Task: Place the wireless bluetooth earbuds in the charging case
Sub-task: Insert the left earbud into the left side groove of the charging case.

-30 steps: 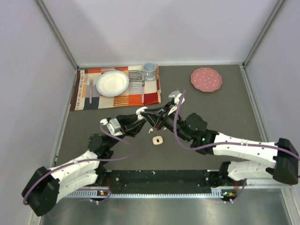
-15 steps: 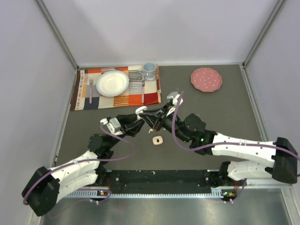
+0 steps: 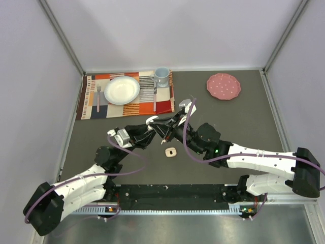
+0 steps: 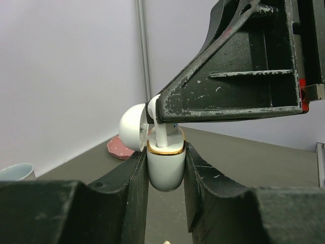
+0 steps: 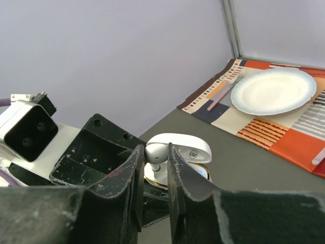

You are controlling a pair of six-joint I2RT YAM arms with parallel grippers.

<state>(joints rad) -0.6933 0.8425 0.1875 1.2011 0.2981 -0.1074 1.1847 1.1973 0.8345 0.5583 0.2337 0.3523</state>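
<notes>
At frame centre, the left fingers clamp the open charging case by its sides. The right fingers pinch one earbud at its socket. The earbud looks light, hard and slippery; gripping its head seems best.

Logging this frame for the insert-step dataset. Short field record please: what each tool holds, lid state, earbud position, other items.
left tool: shut on the charging case, held upright
right tool: shut on an earbud
lid: open, tipped back
earbud position: stem inside the case's gold-rimmed opening, head above the rim
loose: small pale item near the tools, too small to identify
background: placemat, white plate, cup, pink plate
</notes>
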